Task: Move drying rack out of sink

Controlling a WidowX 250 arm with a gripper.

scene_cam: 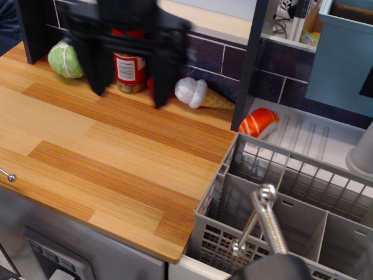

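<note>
Above bare wooden counter, wide-spread tool hangs well apart from drying rack.

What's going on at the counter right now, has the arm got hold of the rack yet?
Not yet. The end effector is blurred above the back of the wooden counter, in front of the red-lidded jar, with its two fingers apart and nothing between them. The grey drying rack sits in the sink at lower right, well away from the arm, with the chrome tap in front of it. A green toy vegetable, an ice cream cone and a piece of sushi lie along the back.
</note>
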